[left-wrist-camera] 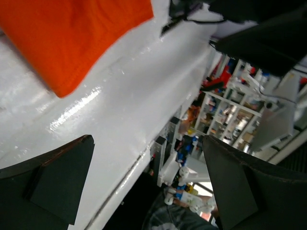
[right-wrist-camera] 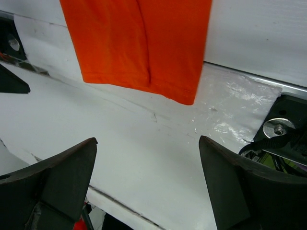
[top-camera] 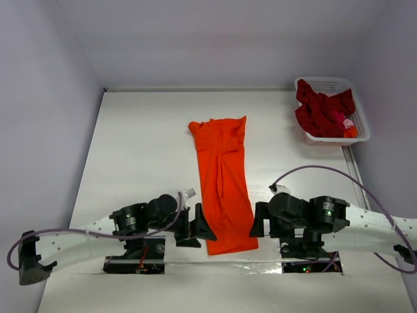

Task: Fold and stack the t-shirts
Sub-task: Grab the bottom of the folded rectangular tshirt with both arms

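I see the orange t-shirt lying flat mid-bench, folded lengthwise into a long narrow strip, hemmed end nearest the arms. The dark red t-shirts sit heaped in the white basket at the far right corner. My left gripper is just beside the strip's near left edge, jaws spread and empty. My right gripper, by the near right edge, is likewise spread, holding nothing.

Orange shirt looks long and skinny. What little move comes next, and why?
Probably slide the left gripper and right gripper inward onto the near hem of the orange shirt: it's a long strip, and their fingers sit open beside it.
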Available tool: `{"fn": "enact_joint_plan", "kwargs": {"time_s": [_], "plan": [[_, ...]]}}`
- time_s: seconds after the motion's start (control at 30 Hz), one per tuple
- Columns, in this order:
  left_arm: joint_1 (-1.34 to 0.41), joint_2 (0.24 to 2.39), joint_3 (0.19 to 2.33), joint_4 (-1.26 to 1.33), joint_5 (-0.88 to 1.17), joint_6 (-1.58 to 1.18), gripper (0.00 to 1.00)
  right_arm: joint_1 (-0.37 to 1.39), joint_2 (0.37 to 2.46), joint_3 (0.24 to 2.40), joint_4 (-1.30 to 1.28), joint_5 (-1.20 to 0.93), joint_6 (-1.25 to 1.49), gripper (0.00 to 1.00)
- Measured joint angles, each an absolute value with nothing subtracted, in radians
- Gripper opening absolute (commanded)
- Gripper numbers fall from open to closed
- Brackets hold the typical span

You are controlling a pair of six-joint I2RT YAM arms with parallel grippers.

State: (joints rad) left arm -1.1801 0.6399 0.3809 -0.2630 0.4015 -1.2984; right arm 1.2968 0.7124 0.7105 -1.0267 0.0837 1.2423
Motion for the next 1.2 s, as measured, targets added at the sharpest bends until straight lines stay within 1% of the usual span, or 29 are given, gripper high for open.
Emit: {"fn": "enact_joint_plan", "kwargs": {"time_s": [0.1, 0.13, 0.2, 0.27, 0.4, 0.43, 0.5, 0.6, 0.67, 0.77, 0.8, 0.83, 0.87, 0.93, 1.07, 1.2], "plan": [[-1.247, 0.493, 0.321, -0.265, 0.356, -1.408, 0.94, 1.290, 0.725, 0.709, -1.006, 0.064, 1.220, 0.91], [-1.276, 0.472, 0.301, -0.265, 0.350, -1.428, 0.94, 1.285, 0.733, 0.709, -1.000, 0.059, 1.212, 0.91], [-1.324, 0.500, 0.281, -0.258, 0.334, -1.478, 0.94, 1.280, 0.773, 0.709, -0.987, 0.045, 1.191, 0.91], [-1.357, 0.610, 0.285, -0.234, 0.328, -1.494, 0.94, 1.277, 0.823, 0.710, -0.970, 0.032, 1.170, 0.91], [-1.396, 0.928, 0.360, -0.197, 0.319, -1.475, 0.94, 1.269, 0.909, 0.709, -0.925, 0.002, 1.139, 0.91], [-1.398, 0.984, 0.371, -0.171, 0.317, -1.472, 0.94, 1.266, 0.915, 0.709, -0.916, -0.003, 1.137, 0.91], [-1.399, 1.018, 0.369, -0.124, 0.310, -1.475, 0.93, 1.245, 0.925, 0.705, -0.880, -0.021, 1.133, 0.90], [-1.399, 0.992, 0.318, -0.029, 0.301, -1.502, 0.92, 1.225, 0.933, 0.671, -0.800, -0.045, 1.142, 0.88], [-1.399, 0.942, 0.278, -0.021, 0.281, -1.528, 0.92, 1.219, 0.944, 0.630, -0.752, -0.063, 1.156, 0.88], [-1.399, 0.830, 0.264, -0.074, 0.222, -1.562, 0.87, 1.219, 0.949, 0.573, -0.722, -0.088, 1.184, 0.87], [-1.399, 0.791, 0.264, -0.089, 0.203, -1.571, 0.83, 1.219, 0.938, 0.556, -0.717, -0.092, 1.195, 0.87], [-1.399, 0.755, 0.266, -0.107, 0.181, -1.581, 0.81, 1.219, 0.923, 0.542, -0.714, -0.096, 1.206, 0.87], [-1.399, 0.727, 0.271, -0.131, 0.159, -1.589, 0.80, 1.219, 0.907, 0.530, -0.709, -0.099, 1.216, 0.86], [-1.399, 0.700, 0.280, -0.176, 0.127, -1.603, 0.82, 1.219, 0.878, 0.515, -0.702, -0.105, 1.238, 0.85], [-1.399, 0.743, 0.306, -0.229, 0.088, -1.607, 0.83, 1.219, 0.873, 0.508, -0.682, -0.113, 1.262, 0.84], [-1.401, 0.903, 0.350, -0.232, 0.081, -1.600, 0.82, 1.219, 0.894, 0.508, -0.664, -0.117, 1.276, 0.83]]}}
